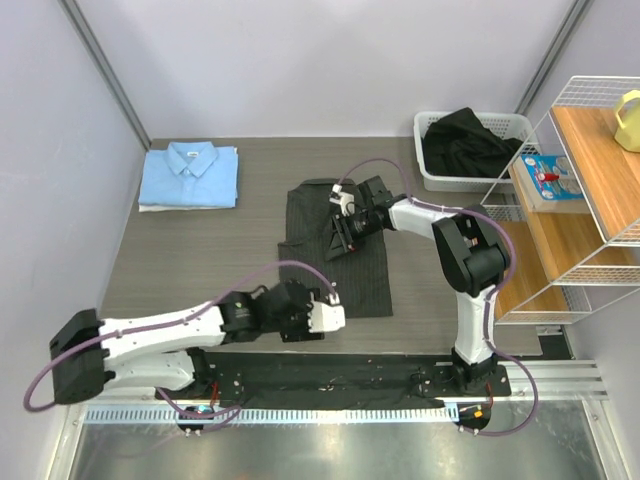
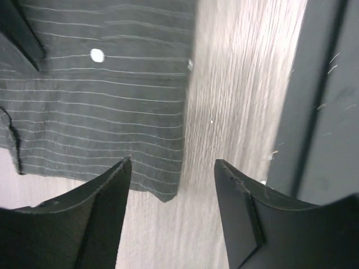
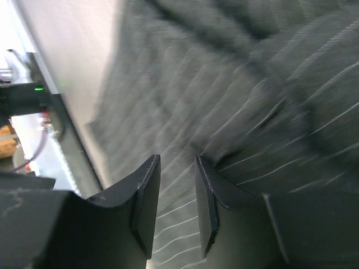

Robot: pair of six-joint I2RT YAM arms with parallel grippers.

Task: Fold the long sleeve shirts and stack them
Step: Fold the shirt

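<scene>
The black pinstriped long sleeve shirt (image 1: 345, 262) lies flat mid-table, collar toward the far side. A light blue shirt (image 1: 188, 176) sits folded at the far left. My left gripper (image 1: 340, 316) is low at the pinstriped shirt's near hem. In the left wrist view it (image 2: 173, 162) stands open and empty over bare table, with the hem corner (image 2: 166, 189) just ahead of its left finger. My right gripper (image 1: 338, 235) hovers over the shirt's upper part. In the right wrist view its jaws (image 3: 176, 158) stand narrowly apart, with striped cloth (image 3: 185, 101) behind the gap and nothing pinched.
A white basket (image 1: 432, 178) with a dark garment is at the far right. A wire shelf (image 1: 590, 215) holding a yellow item and a blue pack stands beyond the table's right edge. A black rail (image 1: 330, 375) runs along the near edge.
</scene>
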